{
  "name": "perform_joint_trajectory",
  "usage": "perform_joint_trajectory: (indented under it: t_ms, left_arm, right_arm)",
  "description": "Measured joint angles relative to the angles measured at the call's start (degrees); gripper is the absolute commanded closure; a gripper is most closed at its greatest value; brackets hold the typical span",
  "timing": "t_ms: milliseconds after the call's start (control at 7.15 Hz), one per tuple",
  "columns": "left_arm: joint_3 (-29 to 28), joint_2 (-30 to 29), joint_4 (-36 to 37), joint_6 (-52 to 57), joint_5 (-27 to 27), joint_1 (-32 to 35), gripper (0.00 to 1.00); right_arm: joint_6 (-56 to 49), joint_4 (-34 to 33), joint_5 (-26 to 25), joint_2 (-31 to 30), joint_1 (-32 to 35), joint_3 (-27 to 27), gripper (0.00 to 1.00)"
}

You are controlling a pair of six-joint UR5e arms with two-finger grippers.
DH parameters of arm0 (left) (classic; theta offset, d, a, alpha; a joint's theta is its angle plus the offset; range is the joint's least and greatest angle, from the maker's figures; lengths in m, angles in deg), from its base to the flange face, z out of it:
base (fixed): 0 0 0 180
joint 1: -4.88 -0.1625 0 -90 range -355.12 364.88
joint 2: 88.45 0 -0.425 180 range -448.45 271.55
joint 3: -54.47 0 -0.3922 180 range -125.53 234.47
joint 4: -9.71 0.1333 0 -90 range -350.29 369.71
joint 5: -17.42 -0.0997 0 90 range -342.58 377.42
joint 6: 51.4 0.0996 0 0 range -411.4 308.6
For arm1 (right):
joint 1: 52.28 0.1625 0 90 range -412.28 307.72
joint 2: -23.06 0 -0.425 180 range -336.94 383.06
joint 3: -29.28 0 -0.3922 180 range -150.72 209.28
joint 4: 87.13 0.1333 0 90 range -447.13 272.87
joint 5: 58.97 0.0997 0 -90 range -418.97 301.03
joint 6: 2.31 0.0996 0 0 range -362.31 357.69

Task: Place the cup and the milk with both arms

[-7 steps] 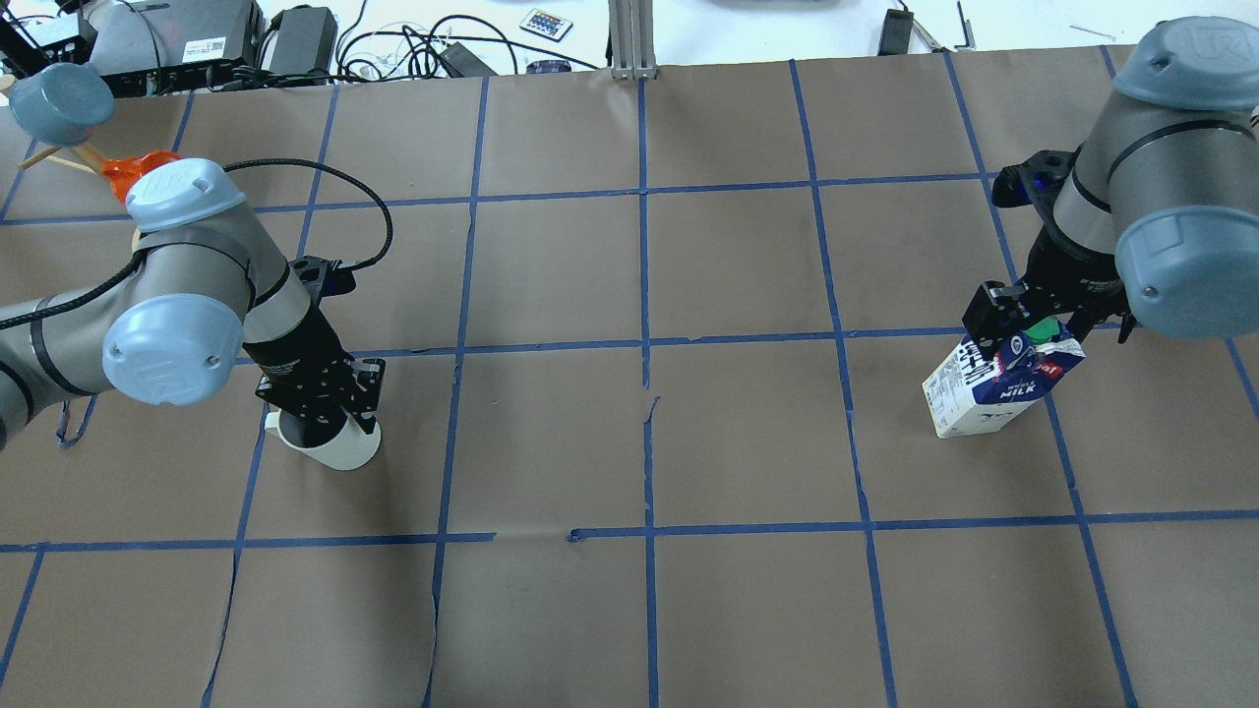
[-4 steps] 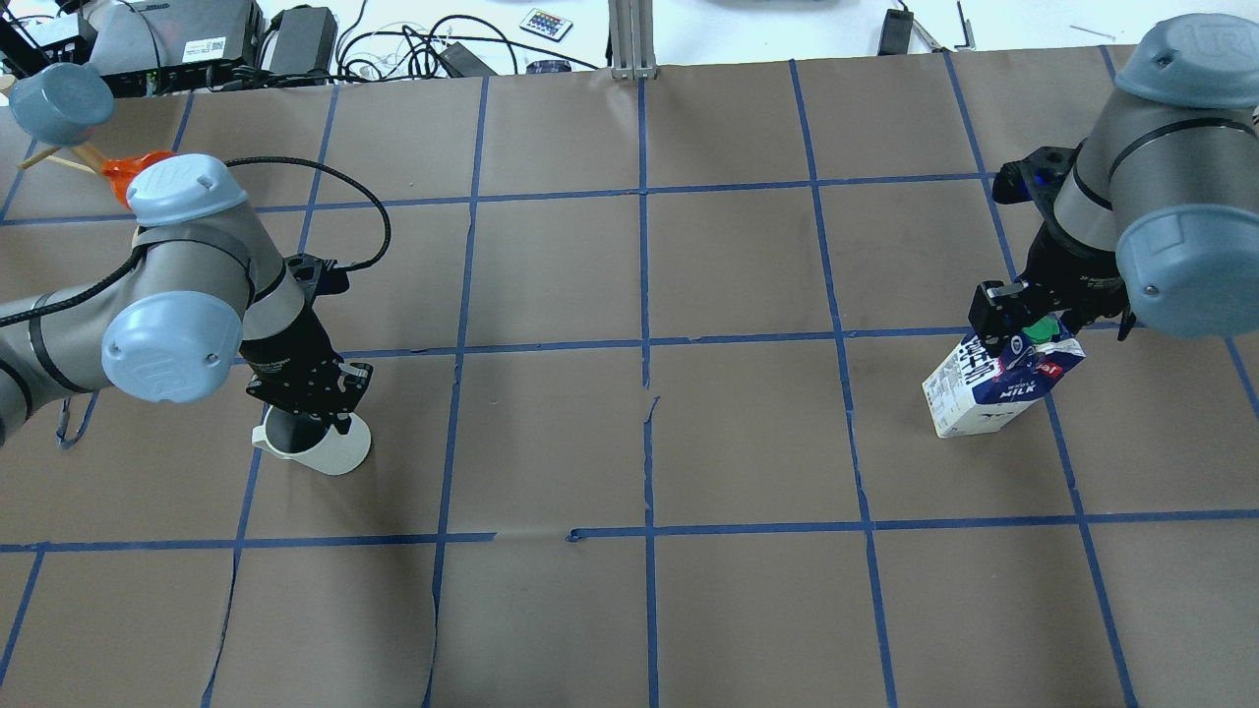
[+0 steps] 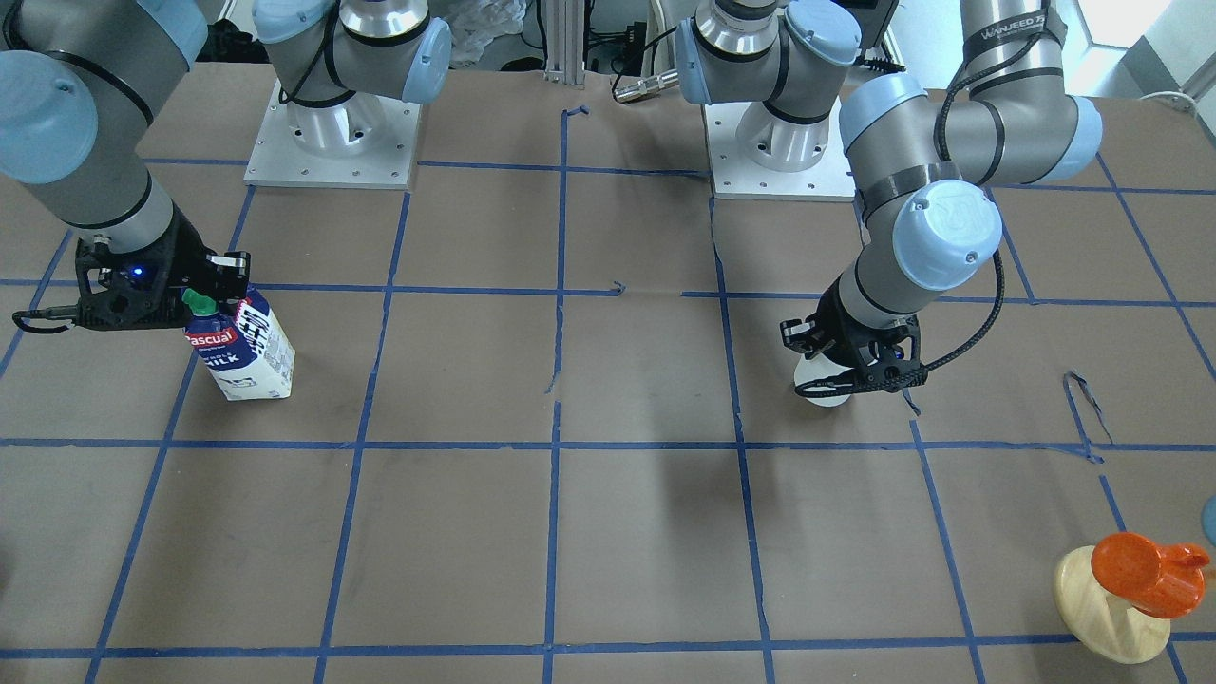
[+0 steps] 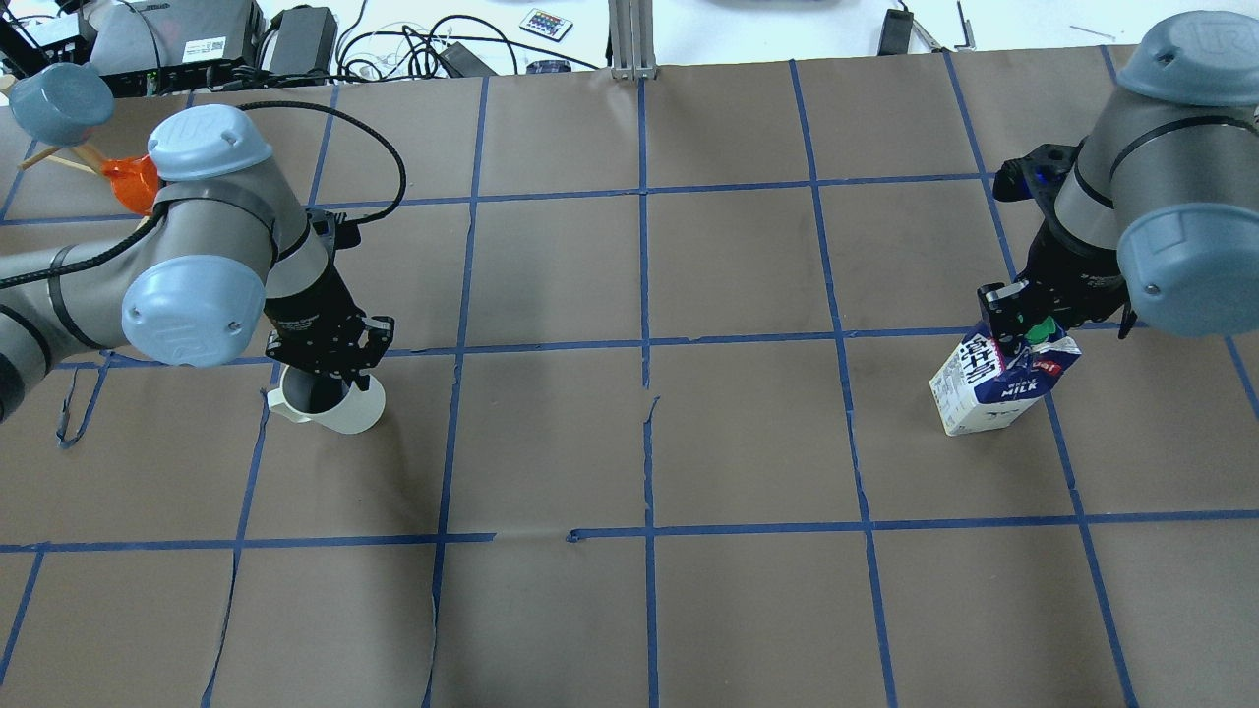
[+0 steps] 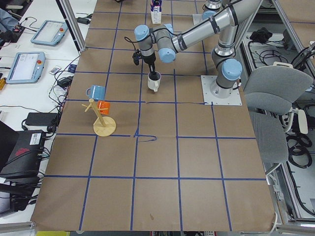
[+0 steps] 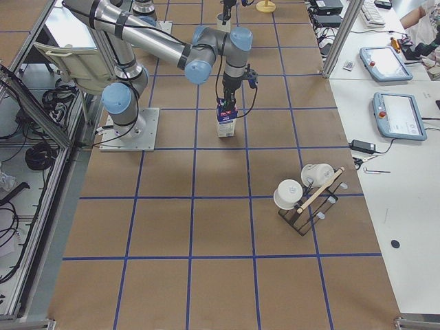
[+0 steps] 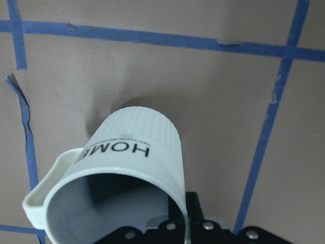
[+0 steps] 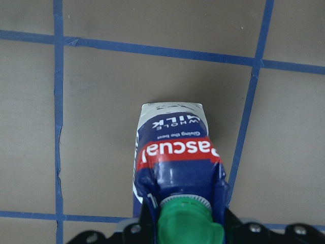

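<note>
Now gripping the cup, closing on the milk.
With left gripper (image 4: 327, 380) nipping cup (image 4: 341, 416) by its rim at left of the table (image 4: 649, 452) and right gripper (image 4: 1018, 328) closing on milk (image 4: 987, 398) by its gable at right, lift both and carry them toward the middle.

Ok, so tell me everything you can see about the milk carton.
The milk carton is a small gable-top paper box, dark blue and white, with a green screw cap, a red Pascual band and MILK lettering. It is roughly upright, closed, over the brown paper inside a blue-taped square. The right tool is closing on its gable top; whether its base touches the paper is unclear.
</note>
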Motion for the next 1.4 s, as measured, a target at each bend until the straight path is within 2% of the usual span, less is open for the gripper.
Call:
perform_joint_trajectory:
  t_ms: [280, 699, 978, 1398]
  left_arm:
    - [-3.57, -1.38, -0.01, -8.77, 3.26, 2.8, 1.0]
    - [-10.27, -5.02, 0.24, -25.59, 5.16, 7.43, 1.0]
    - [-17.44, -9.45, -0.56, -34.37, 7.78, 10.3, 1.0]
    - [-28.64, -17.76, -1.87, -47.93, 8.65, 16.47, 1.0]
  right_arm:
    - [0.23, 0.49, 0.8, -0.04, 0.05, 1.9, 0.87]
    - [3.16, 1.29, 6.46, 0.67, 0.47, 6.64, 0.87]
    - [5.4, 1.38, 8.3, 2.18, 1.48, 8.72, 0.85]
    - [8.64, 1.45, 9.14, 4.82, 3.59, 11.16, 0.84]
